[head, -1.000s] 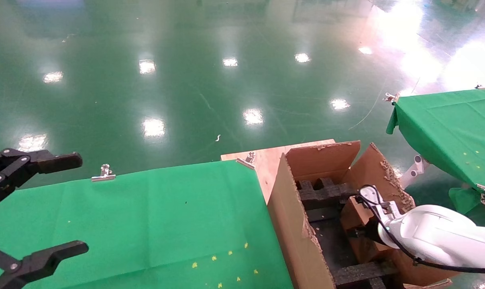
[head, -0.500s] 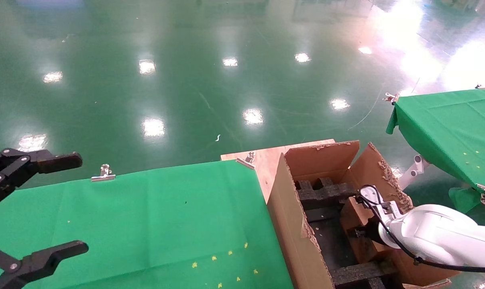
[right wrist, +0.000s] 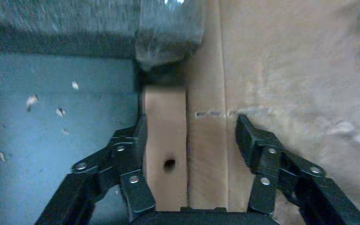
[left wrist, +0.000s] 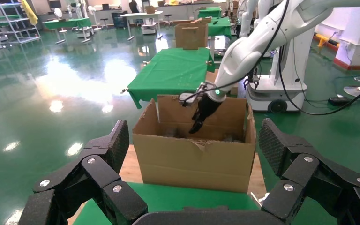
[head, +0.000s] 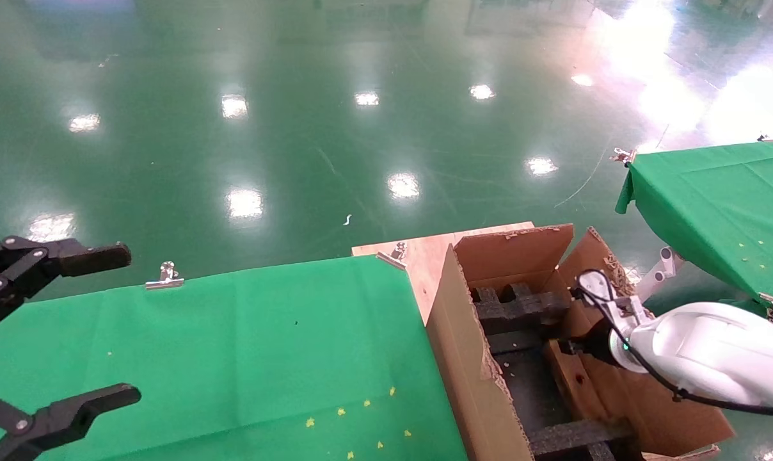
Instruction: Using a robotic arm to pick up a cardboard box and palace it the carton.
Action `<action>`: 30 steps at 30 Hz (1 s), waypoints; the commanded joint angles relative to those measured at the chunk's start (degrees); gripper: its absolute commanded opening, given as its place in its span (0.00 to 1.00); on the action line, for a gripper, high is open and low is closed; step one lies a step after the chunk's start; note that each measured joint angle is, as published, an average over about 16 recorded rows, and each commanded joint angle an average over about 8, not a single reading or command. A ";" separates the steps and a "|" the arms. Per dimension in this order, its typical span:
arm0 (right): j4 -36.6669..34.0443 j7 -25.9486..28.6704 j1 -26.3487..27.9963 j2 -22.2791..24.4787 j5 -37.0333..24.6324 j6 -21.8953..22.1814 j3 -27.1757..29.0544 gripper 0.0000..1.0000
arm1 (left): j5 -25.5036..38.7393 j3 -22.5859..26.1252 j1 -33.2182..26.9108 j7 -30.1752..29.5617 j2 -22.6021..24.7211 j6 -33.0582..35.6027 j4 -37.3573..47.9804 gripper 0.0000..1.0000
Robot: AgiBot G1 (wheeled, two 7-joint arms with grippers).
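Observation:
Inside the carton (head: 470, 358), the small cardboard box (head: 572, 384) stands on edge against the right wall, its round hole facing up. The white robotic arm (head: 700, 358) reaches in from the right, and its right gripper (head: 585, 349) hangs just above the box. In the right wrist view the gripper (right wrist: 192, 126) is open: one finger lies beside the box (right wrist: 166, 140) and the other stands well apart from it. Black foam blocks (head: 521, 307) line the carton floor. My left gripper (head: 60, 333) is parked open at the far left, over the green table.
The carton stands on a wooden board (head: 425, 253) at the right end of the green-clothed table (head: 233, 346). A second green table (head: 719, 205) stands at the far right. Metal clips (head: 166, 276) hold the cloth. The carton's flaps (head: 617, 275) are ragged.
The right arm has lifted slightly and is opening its gripper. The cardboard box now sits lower in the carton, against its right wall. The left arm has not moved.

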 commanded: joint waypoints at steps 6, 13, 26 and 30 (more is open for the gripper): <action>5.26 0.19 4.59 2.34 -2.19 -0.05 2.12 1.00 | 0.00 0.00 0.00 0.00 0.00 0.00 0.00 1.00; 12.40 -2.44 12.33 4.81 -2.11 3.84 5.68 1.00 | -0.01 0.01 0.00 0.00 0.00 0.00 0.00 1.00; 14.96 -11.84 20.98 5.83 10.53 21.35 6.57 1.00 | -0.02 0.01 0.01 0.01 -0.01 -0.03 0.02 1.00; 14.79 -11.49 20.70 5.81 10.48 20.98 6.46 1.00 | -0.02 0.01 0.01 0.01 -0.02 -0.03 0.02 1.00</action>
